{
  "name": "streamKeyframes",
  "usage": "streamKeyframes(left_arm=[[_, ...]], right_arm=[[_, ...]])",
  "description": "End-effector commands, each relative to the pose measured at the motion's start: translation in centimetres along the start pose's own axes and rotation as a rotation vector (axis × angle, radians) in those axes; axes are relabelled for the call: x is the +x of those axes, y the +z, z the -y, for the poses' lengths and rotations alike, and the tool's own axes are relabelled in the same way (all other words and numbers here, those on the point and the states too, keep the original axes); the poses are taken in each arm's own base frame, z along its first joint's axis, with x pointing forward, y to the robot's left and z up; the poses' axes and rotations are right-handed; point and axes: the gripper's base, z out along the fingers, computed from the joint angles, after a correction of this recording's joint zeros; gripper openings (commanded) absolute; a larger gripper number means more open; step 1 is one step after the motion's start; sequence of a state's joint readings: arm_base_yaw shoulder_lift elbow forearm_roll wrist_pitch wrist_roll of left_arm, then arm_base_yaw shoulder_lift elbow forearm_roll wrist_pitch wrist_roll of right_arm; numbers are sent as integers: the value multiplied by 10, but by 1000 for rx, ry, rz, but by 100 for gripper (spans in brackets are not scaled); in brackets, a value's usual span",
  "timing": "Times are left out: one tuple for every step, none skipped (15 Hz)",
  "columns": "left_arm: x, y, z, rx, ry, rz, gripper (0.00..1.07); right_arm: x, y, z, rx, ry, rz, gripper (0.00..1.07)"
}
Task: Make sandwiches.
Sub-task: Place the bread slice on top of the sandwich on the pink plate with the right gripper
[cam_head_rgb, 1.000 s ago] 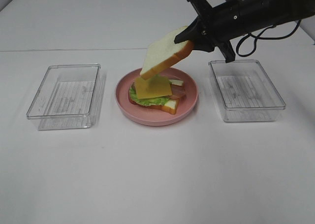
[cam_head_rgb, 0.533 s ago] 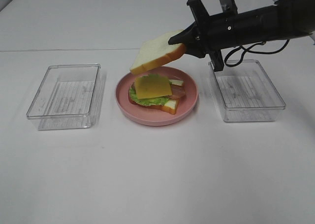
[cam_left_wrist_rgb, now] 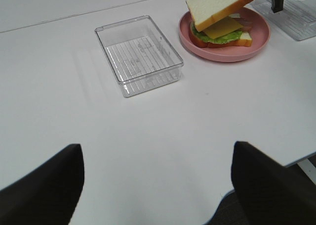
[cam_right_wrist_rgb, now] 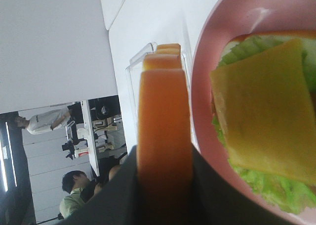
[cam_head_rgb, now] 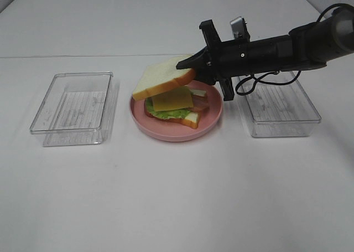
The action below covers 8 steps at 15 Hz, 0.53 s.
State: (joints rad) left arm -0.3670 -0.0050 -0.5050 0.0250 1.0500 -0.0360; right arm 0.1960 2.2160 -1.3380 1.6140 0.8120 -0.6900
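A partly built sandwich lies on the pink plate (cam_head_rgb: pixel 166 134): bottom bread (cam_head_rgb: pixel 192 118), green lettuce (cam_head_rgb: pixel 165 114), yellow cheese (cam_head_rgb: pixel 172 100), and bacon strips (cam_head_rgb: pixel 200 103) poking out at the right. My right gripper (cam_head_rgb: pixel 192 69) is shut on the crust edge of a white bread slice (cam_head_rgb: pixel 161 79), holding it tilted just above the cheese. The right wrist view shows the orange crust (cam_right_wrist_rgb: pixel 163 131) clamped between the dark fingers (cam_right_wrist_rgb: pixel 207 185), with cheese (cam_right_wrist_rgb: pixel 261 111) and lettuce (cam_right_wrist_rgb: pixel 266 188) to the right. My left gripper (cam_left_wrist_rgb: pixel 158 151) hangs open over bare table, well short of the plate (cam_left_wrist_rgb: pixel 224 54).
A clear rectangular tray (cam_head_rgb: pixel 74 108) stands left of the plate and another (cam_head_rgb: pixel 279 111) right of it, partly under the right arm. Both hold nothing. White table stretches in front of them.
The right gripper has come down and moved left with the bread slice. The slice went from steeply tilted to less tilted, just over the cheese.
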Motion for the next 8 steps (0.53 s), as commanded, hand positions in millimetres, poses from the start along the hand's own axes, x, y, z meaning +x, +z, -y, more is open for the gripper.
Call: streamKeyframes(left_arm=[[2, -1, 0, 0, 2, 18, 78], [2, -1, 0, 0, 2, 18, 78], [2, -1, 0, 0, 2, 18, 78], [2, -1, 0, 0, 2, 18, 78], [2, -1, 0, 0, 2, 18, 78], [2, -1, 0, 0, 2, 18, 78], [2, -1, 0, 0, 2, 18, 78], [2, -1, 0, 0, 2, 18, 78]], right_arm=[[-1, 1, 1, 13, -13, 17, 0], [-1, 1, 1, 18, -11, 17, 0], [-1, 1, 1, 20, -13, 16, 0], [-1, 1, 1, 22, -15, 14, 0], [0, 1, 3, 40, -26, 13, 0], [0, 1, 5, 63, -34, 10, 0], [0, 1, 7, 83, -33, 3, 0], [1, 1, 8, 89, -31, 2, 0]])
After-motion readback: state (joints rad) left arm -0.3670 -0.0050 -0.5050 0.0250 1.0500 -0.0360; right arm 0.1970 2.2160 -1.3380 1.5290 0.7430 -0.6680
